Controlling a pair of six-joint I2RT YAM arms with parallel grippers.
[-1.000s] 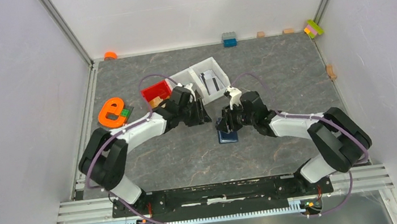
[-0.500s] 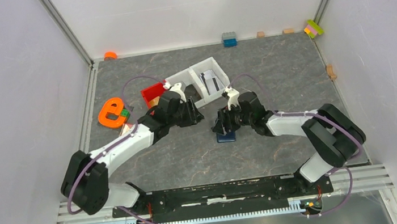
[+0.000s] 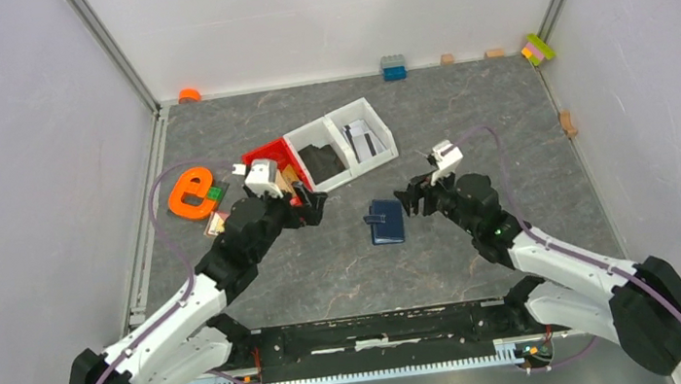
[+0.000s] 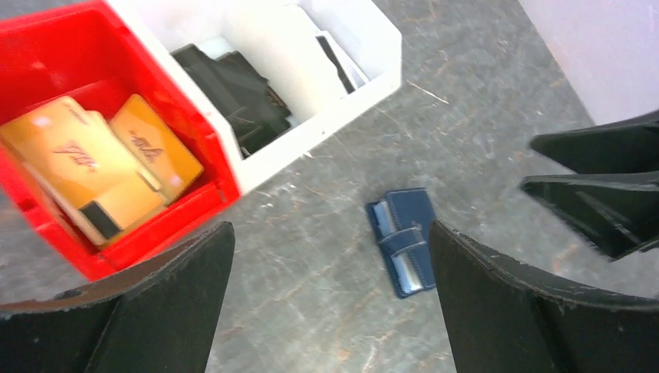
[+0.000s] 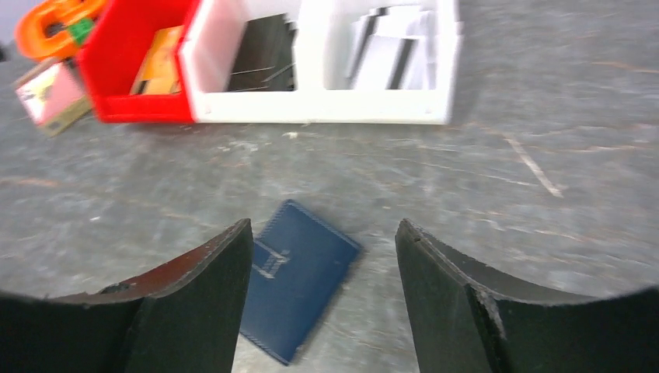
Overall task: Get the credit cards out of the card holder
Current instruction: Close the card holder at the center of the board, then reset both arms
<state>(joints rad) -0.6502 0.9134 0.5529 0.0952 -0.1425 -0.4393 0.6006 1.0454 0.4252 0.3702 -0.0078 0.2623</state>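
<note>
The navy card holder point(image 3: 387, 222) lies folded flat on the grey table between the two arms, its strap across it; no gripper touches it. In the left wrist view the card holder point(image 4: 404, 239) shows a silvery strip along one edge. Light grey credit cards point(image 3: 361, 138) lie in the right compartment of the white bin point(image 3: 376, 114), and dark ones point(image 3: 320, 162) in its left compartment. My left gripper point(image 3: 304, 206) hangs open and empty left of the holder. My right gripper point(image 3: 412, 195) stands open just right of it, the holder point(image 5: 299, 287) below its fingers.
A red bin point(image 3: 265, 152) with brown card-like pieces point(image 4: 101, 167) adjoins the white bin. An orange letter shape point(image 3: 192, 193) and a small pinkish card point(image 3: 216, 224) lie at the left. Toy bricks point(image 3: 393, 68) line the back wall.
Both arms have risen higher above the table. The right gripper opened and let go of the holder; the left gripper left the bins and opened wide.
</note>
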